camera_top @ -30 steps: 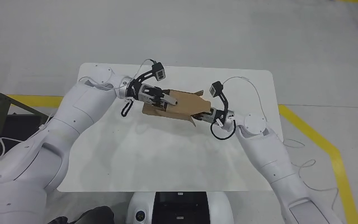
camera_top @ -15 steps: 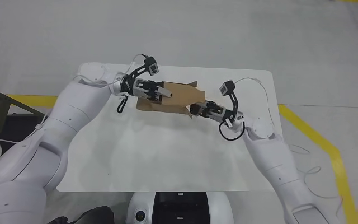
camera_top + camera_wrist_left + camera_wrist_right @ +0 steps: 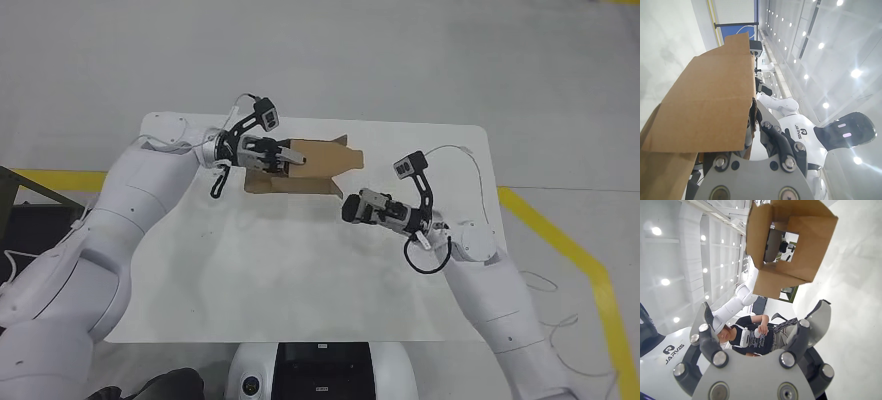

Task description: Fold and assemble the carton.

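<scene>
The carton [image 3: 318,165] was at the far side of the table [image 3: 300,290], opened into a square tube with both ends open (you could look straight through it) and its flaps loose. The left hand [image 3: 288,160] was clenched on one wall. The right hand [image 3: 350,208] hung near the other end, spread wide, holding nothing. By my reckoning the squaring-up was done; folding the end flaps remained.

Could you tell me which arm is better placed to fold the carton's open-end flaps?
Probably the right: the right gripper is open, free and facing the open end of the carton, while the left gripper is shut on its opposite end.
</scene>
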### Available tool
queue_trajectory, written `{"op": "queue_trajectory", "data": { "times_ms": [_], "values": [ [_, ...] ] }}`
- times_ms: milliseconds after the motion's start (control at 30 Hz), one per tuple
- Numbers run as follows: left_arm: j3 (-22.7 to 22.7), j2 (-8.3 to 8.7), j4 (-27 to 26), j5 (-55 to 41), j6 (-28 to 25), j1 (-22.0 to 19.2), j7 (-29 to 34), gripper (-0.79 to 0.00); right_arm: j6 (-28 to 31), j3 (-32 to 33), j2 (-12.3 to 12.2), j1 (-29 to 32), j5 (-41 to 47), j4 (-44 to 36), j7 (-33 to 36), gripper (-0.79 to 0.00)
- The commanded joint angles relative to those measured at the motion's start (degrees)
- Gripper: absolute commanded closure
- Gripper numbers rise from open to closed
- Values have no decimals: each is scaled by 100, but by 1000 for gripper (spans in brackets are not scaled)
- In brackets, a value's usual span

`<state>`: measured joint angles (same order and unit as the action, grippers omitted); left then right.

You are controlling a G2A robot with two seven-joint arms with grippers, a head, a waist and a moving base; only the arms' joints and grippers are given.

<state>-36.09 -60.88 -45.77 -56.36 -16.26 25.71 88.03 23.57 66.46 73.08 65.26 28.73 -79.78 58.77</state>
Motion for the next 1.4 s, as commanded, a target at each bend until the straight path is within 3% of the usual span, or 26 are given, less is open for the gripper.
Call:
{"op": "queue_trajectory", "data": {
  "times_ms": [0,333,700,967,1367],
  "values": [
    [-10,-14,-16,63,-3,15,-3,0,10,17,-1,-35,35,28,-24,-785],
    [-242,-87,141,388,-190,30,-190,0,-505,-204,6,-108,291,-151,275,-785],
    [-390,-163,-42,474,-3,222,-3,0,-254,-97,-12,-50,157,-476,-163,-785],
    [-270,-98,-186,380,-2,382,-3,0,-230,-15,-38,22,-36,-584,-413,-785],
    [104,80,-626,-28,254,390,-3,0,-77,-173,-22,-87,192,-469,-142,-785]
  ]
}}
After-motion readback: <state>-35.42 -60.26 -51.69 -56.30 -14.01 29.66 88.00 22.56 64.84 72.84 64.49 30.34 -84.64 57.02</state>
